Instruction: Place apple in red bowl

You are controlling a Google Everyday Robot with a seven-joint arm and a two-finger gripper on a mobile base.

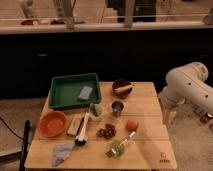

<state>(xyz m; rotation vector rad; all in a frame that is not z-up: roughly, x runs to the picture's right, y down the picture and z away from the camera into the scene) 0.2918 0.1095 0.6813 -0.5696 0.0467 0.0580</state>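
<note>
The apple (pixel 132 125) is a small orange-red fruit lying on the wooden table (pixel 150 150), right of centre, just below the little metal cup (pixel 117 107). The red bowl (pixel 52 123) is wide and shallow and sits at the table's left edge; I see nothing in it. My white arm (pixel 189 85) bends in from the right. My gripper (pixel 170 117) hangs low beside the table's right edge, to the right of the apple and apart from it, far from the red bowl.
A green tray (pixel 62 97) with a grey sponge (pixel 85 92) is at the back left. A dark maroon bowl (pixel 122 88) holds a banana. Grapes (pixel 106 131) and a brush (pixel 82 131) lie between apple and red bowl, a grey cloth (pixel 62 151) and a glass bowl (pixel 117 147) nearer the front edge.
</note>
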